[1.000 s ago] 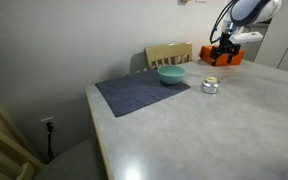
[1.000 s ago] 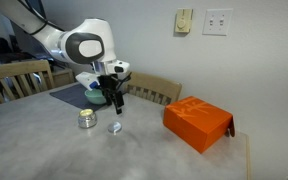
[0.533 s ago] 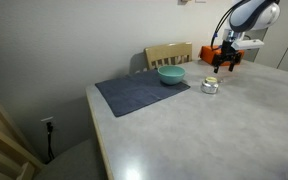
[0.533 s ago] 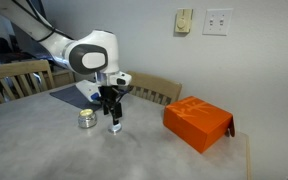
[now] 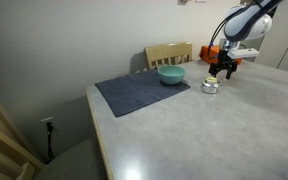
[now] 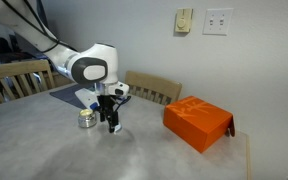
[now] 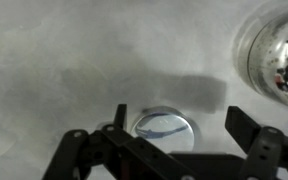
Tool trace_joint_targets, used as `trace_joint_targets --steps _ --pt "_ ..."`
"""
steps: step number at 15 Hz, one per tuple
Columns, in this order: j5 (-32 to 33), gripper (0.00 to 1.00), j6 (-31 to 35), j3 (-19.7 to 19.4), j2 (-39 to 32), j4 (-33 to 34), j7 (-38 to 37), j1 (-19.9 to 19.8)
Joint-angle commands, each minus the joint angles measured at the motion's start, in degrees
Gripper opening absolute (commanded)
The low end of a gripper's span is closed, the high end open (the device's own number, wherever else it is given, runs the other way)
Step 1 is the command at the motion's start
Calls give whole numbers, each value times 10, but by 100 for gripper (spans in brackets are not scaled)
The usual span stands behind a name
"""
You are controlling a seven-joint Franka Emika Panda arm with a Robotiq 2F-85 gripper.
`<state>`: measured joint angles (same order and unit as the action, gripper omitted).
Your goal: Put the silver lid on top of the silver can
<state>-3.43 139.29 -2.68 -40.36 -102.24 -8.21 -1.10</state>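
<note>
The silver lid (image 7: 165,130) is a flat shiny disc lying on the grey table. My gripper (image 7: 174,125) is open and lowered around it, one finger on each side, not closed on it. The silver can (image 7: 275,52) stands at the upper right of the wrist view, open top showing. In both exterior views the can (image 6: 86,119) (image 5: 210,85) stands right beside the gripper (image 6: 112,126) (image 5: 224,73), which is down at the table surface. The lid is hidden by the fingers in the first exterior view.
A teal bowl (image 5: 171,75) sits on a dark grey mat (image 5: 141,94). An orange box (image 6: 197,122) lies on the table near the edge. Wooden chairs (image 5: 169,54) (image 6: 156,89) stand at the table's sides.
The gripper has come down from above the table and now straddles the lid beside the can. The lid and can have not moved.
</note>
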Motion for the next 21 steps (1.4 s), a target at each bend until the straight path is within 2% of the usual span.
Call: trace_joint_targets --steps 1,15,16,18,21 --pt "-6 100 -2 5 -18 21 14 -10" --pt "-7 100 0 -2 -47 60 16 -25" --pt "-5 75 -9 -2 -46 62 16 -25" --pt "-6 67 -10 -1 -44 61 18 -26" --pt "-8 44 -12 1 -40 57 21 -27"
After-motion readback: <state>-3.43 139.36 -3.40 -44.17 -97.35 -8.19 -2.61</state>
